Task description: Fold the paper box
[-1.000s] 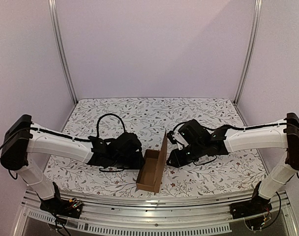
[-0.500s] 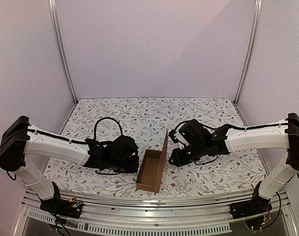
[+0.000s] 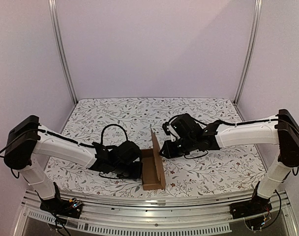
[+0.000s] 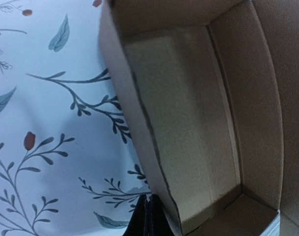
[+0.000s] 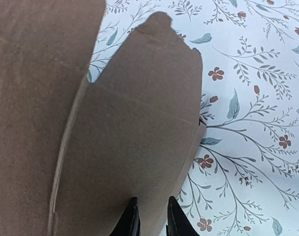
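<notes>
The box (image 3: 152,171) sits between the tools, lid upright. The left tool (image 4: 146,220) looks pinched together and empty beside its wall. The right tool (image 5: 150,216), slightly parted and empty, faces the lid. Pushing the lid could slide the unheld box.

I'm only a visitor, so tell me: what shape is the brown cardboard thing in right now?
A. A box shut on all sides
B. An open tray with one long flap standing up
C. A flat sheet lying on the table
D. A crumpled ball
B: the top view shows the paper box as an open tray with its long flap standing upright, and the left wrist view looks into its empty inside.
</notes>
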Action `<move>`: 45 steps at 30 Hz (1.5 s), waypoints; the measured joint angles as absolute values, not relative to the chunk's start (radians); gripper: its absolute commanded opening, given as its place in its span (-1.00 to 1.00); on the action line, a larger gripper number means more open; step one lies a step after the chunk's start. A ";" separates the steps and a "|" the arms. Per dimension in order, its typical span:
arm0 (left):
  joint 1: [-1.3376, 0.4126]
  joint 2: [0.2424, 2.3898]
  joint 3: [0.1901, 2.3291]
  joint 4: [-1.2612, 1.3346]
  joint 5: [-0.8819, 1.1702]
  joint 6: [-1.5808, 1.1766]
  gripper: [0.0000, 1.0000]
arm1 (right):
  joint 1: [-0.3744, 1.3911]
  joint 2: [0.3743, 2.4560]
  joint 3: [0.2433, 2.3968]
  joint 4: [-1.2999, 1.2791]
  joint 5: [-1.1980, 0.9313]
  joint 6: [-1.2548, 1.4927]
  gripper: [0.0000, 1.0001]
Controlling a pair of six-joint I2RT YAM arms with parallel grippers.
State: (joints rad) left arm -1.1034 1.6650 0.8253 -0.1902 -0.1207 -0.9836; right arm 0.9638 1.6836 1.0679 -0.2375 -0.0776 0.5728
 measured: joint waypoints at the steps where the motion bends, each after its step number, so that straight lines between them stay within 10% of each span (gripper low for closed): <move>1: -1.105 1.668 0.825 -0.177 -0.114 -0.986 -1.00 | 0.964 1.697 1.084 -0.231 -0.080 0.574 -0.64; 45: -1.092 1.798 0.875 0.006 -0.167 -1.067 -1.00 | 0.896 1.740 1.252 -0.405 -0.032 0.286 -0.33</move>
